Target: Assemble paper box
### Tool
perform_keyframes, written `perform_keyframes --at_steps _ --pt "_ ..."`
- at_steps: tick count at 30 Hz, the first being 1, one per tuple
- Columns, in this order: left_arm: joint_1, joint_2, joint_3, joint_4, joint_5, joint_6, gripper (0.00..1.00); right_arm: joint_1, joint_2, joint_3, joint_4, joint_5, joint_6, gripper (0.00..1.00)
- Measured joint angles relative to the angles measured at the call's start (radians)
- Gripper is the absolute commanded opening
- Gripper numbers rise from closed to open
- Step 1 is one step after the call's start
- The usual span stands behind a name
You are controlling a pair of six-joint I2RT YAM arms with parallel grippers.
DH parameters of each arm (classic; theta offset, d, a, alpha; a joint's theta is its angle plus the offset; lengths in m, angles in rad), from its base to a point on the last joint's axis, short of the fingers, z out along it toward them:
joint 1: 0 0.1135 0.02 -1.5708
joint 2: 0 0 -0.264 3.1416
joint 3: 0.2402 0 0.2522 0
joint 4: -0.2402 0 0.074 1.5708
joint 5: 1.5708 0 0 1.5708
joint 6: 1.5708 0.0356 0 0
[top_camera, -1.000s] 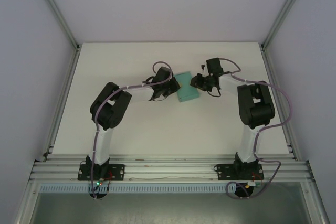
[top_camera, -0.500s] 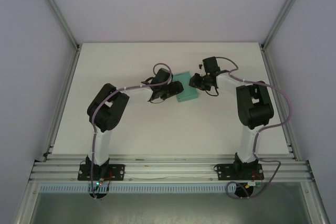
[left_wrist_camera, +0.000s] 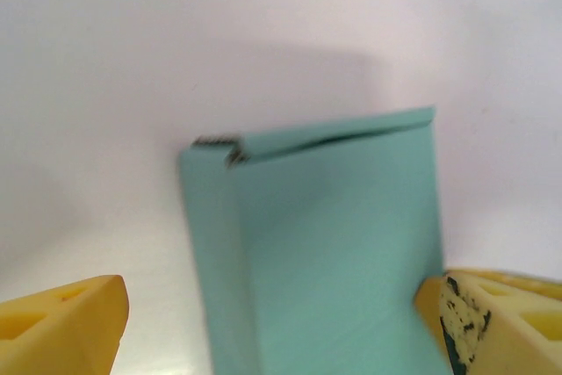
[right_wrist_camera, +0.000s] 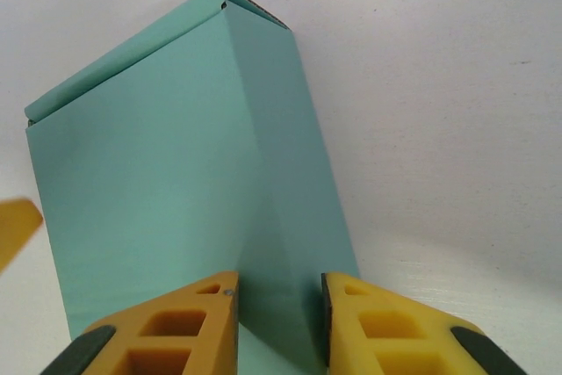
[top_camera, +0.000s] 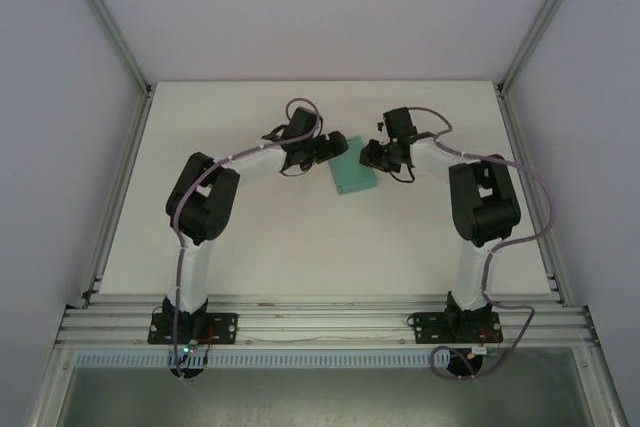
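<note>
The paper box [top_camera: 351,176] is a small teal-green card box lying mid-table between both arms. In the left wrist view the paper box [left_wrist_camera: 334,243] shows a folded flap at its far end. My left gripper [top_camera: 334,147] sits at the box's far-left corner. Its jaws stand wide open in the left wrist view [left_wrist_camera: 274,296], the right fingertip [left_wrist_camera: 479,305] at the box's edge and the left one well clear. My right gripper [top_camera: 372,156] holds the box's far-right end. There [right_wrist_camera: 279,305] its fingers are closed on the narrow side of the paper box [right_wrist_camera: 158,182].
The white table [top_camera: 250,237] has aluminium rails along its left and right edges and white walls behind. Both arm bases [top_camera: 195,327] are bolted at the near edge. A yellow fingertip [right_wrist_camera: 16,221] of the left gripper pokes in at the left of the right wrist view.
My left gripper has opened from shut, let go of the box and drawn back toward the far side. The right gripper has kept its hold, and the box has barely shifted.
</note>
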State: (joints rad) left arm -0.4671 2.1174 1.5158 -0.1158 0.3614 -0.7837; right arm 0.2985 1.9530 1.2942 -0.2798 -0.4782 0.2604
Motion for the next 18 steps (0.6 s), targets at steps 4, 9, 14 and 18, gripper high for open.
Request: perform_keyframes --at_steps 4,9,14,18 --pt "0.005 0.093 0.109 -0.004 0.026 0.001 0.71 0.0 0.0 0.002 -0.003 0.0 0.0 0.26" --pt "0.017 0.157 0.138 -0.003 0.053 0.001 0.57 0.0 0.004 0.011 -0.013 0.004 0.0 0.25" --pt "0.023 0.159 0.129 0.023 0.073 -0.011 0.3 0.0 0.009 0.023 -0.026 0.008 -0.003 0.25" --pt "0.034 0.158 0.11 0.075 0.083 -0.027 0.02 -0.001 0.014 0.031 -0.031 0.015 -0.002 0.24"
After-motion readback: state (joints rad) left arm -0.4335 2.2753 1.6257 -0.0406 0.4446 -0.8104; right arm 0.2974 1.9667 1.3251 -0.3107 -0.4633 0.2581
